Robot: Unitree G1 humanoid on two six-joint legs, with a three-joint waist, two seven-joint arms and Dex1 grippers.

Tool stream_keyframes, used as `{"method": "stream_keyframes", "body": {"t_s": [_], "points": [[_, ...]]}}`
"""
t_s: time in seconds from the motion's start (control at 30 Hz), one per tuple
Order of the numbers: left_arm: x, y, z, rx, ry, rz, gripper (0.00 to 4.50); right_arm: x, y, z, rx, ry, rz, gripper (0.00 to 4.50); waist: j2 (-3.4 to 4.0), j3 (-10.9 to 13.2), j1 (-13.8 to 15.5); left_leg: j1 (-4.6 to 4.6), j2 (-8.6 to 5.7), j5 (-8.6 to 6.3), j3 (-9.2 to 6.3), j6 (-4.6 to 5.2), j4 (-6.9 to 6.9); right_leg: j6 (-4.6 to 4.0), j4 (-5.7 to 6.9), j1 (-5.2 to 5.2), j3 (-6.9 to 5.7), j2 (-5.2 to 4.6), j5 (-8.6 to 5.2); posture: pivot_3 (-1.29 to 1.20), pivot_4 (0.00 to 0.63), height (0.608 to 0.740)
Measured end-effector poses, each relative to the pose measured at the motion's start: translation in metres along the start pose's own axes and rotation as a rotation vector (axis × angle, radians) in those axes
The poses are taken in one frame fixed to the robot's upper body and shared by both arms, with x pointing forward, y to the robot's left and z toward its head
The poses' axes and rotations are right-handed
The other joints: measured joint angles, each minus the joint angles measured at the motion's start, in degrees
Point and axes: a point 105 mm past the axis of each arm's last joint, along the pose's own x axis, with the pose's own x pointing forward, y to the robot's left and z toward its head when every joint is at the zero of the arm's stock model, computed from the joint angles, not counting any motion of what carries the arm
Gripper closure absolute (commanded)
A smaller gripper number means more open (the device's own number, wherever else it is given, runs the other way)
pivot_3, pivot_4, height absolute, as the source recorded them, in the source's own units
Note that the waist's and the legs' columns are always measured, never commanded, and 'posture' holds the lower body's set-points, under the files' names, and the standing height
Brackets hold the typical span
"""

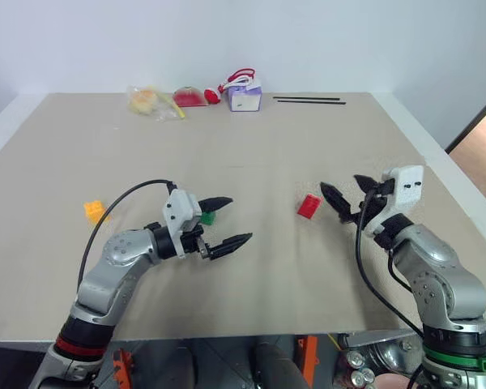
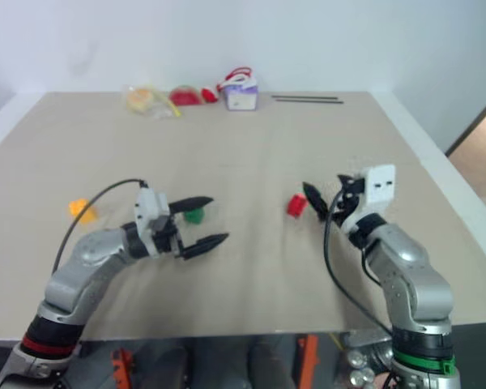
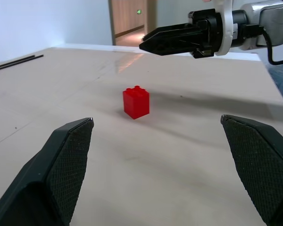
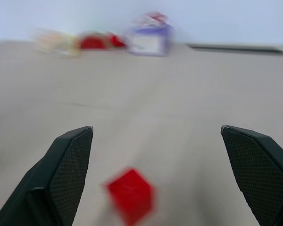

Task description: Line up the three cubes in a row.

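Three cubes, seemingly unaligned

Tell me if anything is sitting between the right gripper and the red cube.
Nothing visible does. The right gripper is open beside the red cube, with bare table between them. The green cube lies further left, by the left gripper.

My left gripper, two black tapered fingers on a silver jointed arm, hangs above the counter with its jaws spread wide and nothing between them, pointing toward my right. My right gripper, black fingers under a white wrist block, also stands wide and empty, aimed forward and inward toward the purple box.
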Motion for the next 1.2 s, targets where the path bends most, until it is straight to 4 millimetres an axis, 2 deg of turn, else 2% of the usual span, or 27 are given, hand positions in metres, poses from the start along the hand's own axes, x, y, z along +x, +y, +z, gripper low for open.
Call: {"method": "stream_keyframes", "body": {"t_s": [0.07,0.2,0.33,0.57,0.83,1.2], "points": [[0.007,-0.001,0.003,-0.007,-0.015,0.005,0.02,0.004,0.007,-0.011,0.059,0.026,-0.044,0.0,0.01,0.0,-0.1,0.01,0.02,0.0,0.0,0.01,-0.03,-0.01,0.0,-0.03,0.01,0.03,0.0,0.0,0.15,0.74],[0.017,-0.005,0.014,0.001,-0.042,-0.005,0.02,0.012,0.044,-0.022,0.115,0.065,0.037,0.0,0.07,0.0,-0.1,0.02,0.0,0.0,0.0,0.01,0.02,0.02,0.01,0.01,0.02,0.02,0.03,0.0,0.15,0.74],[0.019,-0.005,0.014,-0.009,-0.039,0.003,0.02,0.015,0.039,-0.017,0.116,0.048,-0.017,0.0,0.07,0.0,0.0,-0.01,-0.04,0.0,0.02,0.01,0.2,0.02,0.0,0.07,0.04,-0.01,0.03,0.0,0.15,0.74],[0.02,-0.004,0.016,-0.001,-0.041,0.018,0.02,0.019,0.032,-0.036,0.162,0.105,-0.22,0.0,0.08,0.0,-0.1,-0.01,0.0,0.0,0.02,0.02,0.17,-0.02,0.01,0.01,0.06,0.04,0.05,0.0,0.15,0.74],[0.021,-0.005,0.017,0.004,-0.036,0.017,0.02,0.026,0.048,-0.047,0.156,0.145,-0.261,0.0,0.08,0.0,-0.1,-0.01,-0.01,0.01,0.02,0.02,0.14,-0.02,0.01,0.01,0.06,0.03,0.05,0.0,0.15,0.74],[0.021,-0.006,0.017,0.005,-0.038,0.017,0.02,0.035,0.05,-0.062,0.138,0.214,-0.337,0.0,0.08,0.0,-0.1,-0.01,0.0,0.0,0.02,0.01,0.06,-0.16,0.01,-0.02,0.06,0.03,-0.05,0.0,0.15,0.74]]}}
